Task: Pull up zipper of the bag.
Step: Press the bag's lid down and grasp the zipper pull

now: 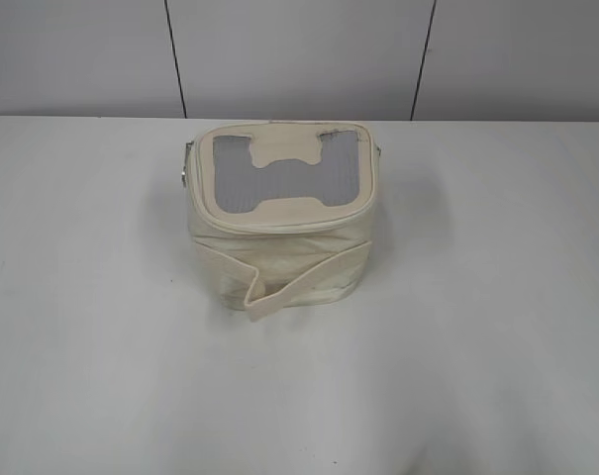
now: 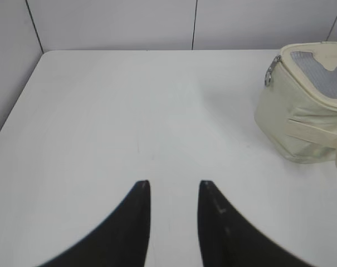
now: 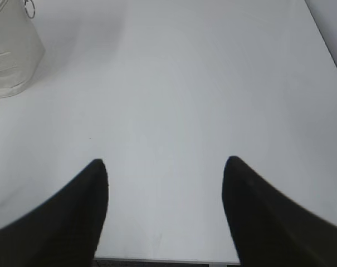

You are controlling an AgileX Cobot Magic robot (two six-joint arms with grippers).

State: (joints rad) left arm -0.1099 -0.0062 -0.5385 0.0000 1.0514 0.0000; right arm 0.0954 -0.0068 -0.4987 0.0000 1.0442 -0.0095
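Note:
The cream boxy bag (image 1: 279, 259) stands on the white table (image 1: 477, 297), its lid with a grey H-shaped mesh window facing up. A flat strap (image 1: 284, 289) crosses its front. A silver zipper slider (image 1: 185, 168) hangs at the lid's left corner; it also shows in the left wrist view (image 2: 274, 69). A second ring pull (image 3: 29, 8) shows at the bag's corner in the right wrist view. My left gripper (image 2: 174, 184) is open and empty, well left of the bag (image 2: 302, 117). My right gripper (image 3: 167, 164) is open and empty, away from the bag (image 3: 9, 55). Neither arm shows in the exterior view.
A grey panelled wall (image 1: 299, 54) stands behind the table's far edge. The table's near edge (image 3: 168, 260) lies just below my right gripper. The table's left edge (image 2: 15, 111) shows in the left wrist view.

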